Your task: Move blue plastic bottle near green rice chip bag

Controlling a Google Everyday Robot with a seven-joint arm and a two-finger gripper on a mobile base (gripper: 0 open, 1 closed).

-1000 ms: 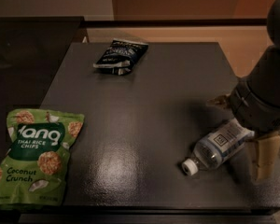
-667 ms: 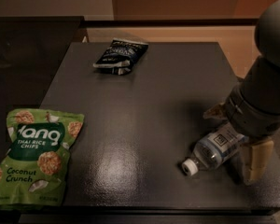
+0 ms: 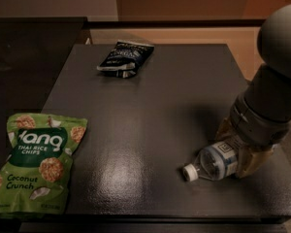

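The dark table (image 3: 160, 96) carries everything. Well right of the green rice chip bag (image 3: 39, 161), the gripper (image 3: 236, 152) has sunk lower and drawn its fingers in. A small dark bag (image 3: 123, 58) lies beyond the green one. The claw now pinches the blue plastic bottle (image 3: 216, 163), which lies on its side, cap toward the green bag. The grasp looks made; the carry across remains.

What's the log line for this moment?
bottle: lying on table, cap pointing left | gripper: at its base end, front right | green bag: front left, far off | move: pending
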